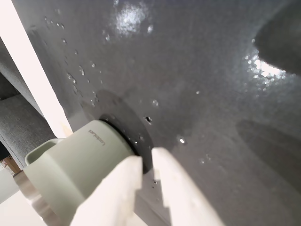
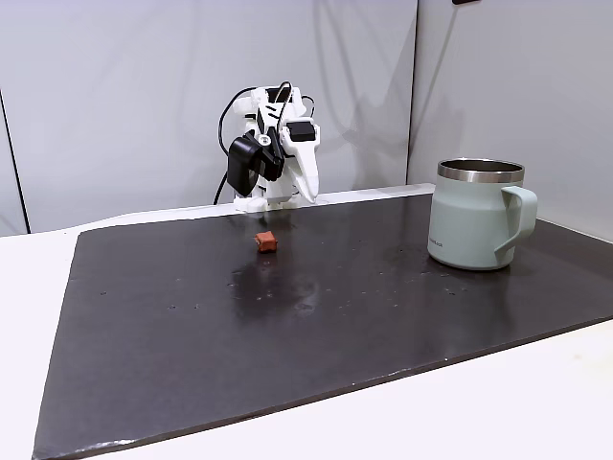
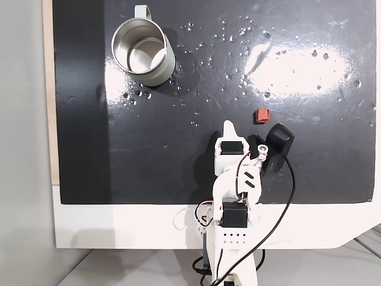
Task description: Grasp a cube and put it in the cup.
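One mat (image 2: 316, 326): a dark, glossy sheet over a white table (image 2: 536, 402); it carries the mug and the cube, and in the top-down fixed view glare and small specks mark its surface.
Arm (image 3: 235, 196): a white SO-100-style arm with black servos and a black cable, folded up at the table's edge; in the front fixed view it stands at the back of the mat, before a pale wall.
Cup (image 2: 476, 215): a sage-green mug with a bare steel rim, upright on the mat, handle to the right in the front fixed view; from above (image 3: 143, 52) it sits near the mat's top left corner, and its inside looks empty. In the wrist view (image 1: 77, 174) it fills the lower left.
Gripper (image 1: 146, 162): two white fingers (image 1: 117, 193) with only a thin gap between their tips, nothing between them; in the wrist view they point at the mug's base.
Cube (image 2: 265, 241): tiny and rust-red, on the mat just in front of the arm, well apart from the mug; from above (image 3: 261, 115) it lies to the right of the gripper tip, not touching it.
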You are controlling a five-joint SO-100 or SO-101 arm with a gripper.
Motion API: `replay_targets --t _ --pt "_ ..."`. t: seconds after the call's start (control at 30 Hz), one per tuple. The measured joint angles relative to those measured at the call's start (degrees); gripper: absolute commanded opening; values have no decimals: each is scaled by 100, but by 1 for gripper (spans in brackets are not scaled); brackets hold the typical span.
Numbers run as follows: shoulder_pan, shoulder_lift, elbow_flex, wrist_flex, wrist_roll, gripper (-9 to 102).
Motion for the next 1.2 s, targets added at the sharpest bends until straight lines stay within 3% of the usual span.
replay_targets --t 0.8,1.2 --pt "-44 0 -132 -26 70 0" --pt "-44 -1898 -3094 765 44 0"
